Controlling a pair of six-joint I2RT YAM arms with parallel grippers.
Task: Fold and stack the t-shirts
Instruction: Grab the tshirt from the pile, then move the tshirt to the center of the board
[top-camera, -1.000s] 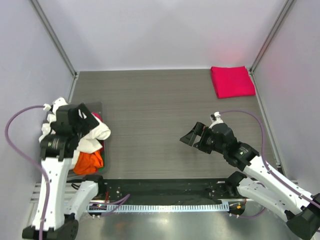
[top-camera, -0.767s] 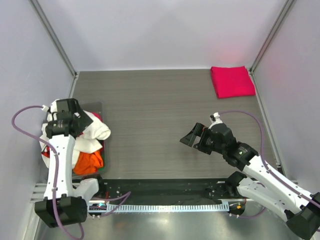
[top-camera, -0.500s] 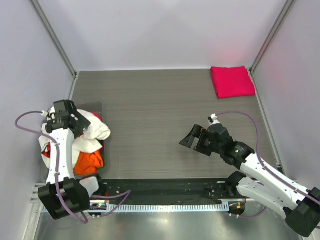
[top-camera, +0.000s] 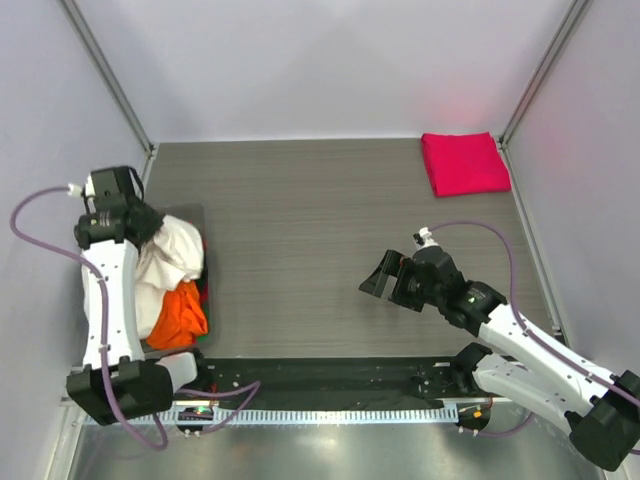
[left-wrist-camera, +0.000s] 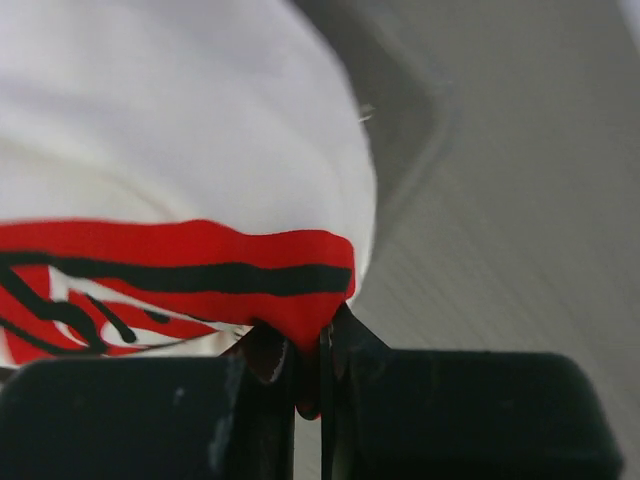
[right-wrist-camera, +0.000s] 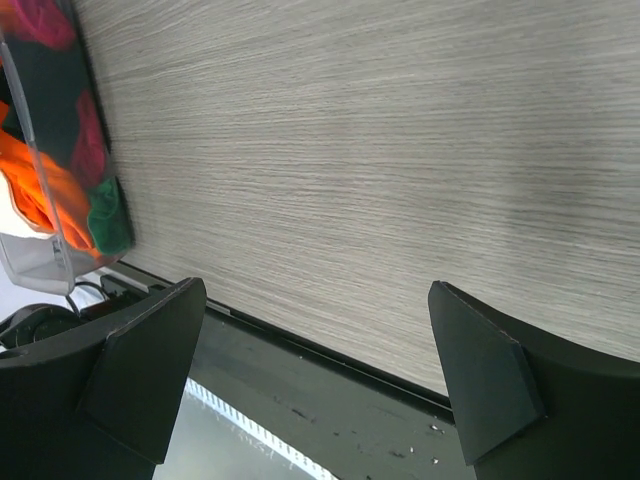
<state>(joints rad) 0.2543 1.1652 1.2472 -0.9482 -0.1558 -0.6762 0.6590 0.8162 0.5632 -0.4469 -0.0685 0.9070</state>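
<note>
My left gripper is shut on a red fold of the white t-shirt with the red panel; the cloth is pinched between its black fingers. From above, that white t-shirt hangs from the left gripper over the bin, with an orange t-shirt below it. A folded pink-red t-shirt lies at the table's far right corner. My right gripper hangs open over the bare table right of centre, its fingers wide apart with nothing between them.
The clear plastic bin stands at the table's left edge, holding orange, dark and green cloth. A black rail runs along the near edge. Grey walls close in the left, back and right sides.
My left gripper has shut on the white t-shirt and moved toward the back. The right arm has barely shifted.
</note>
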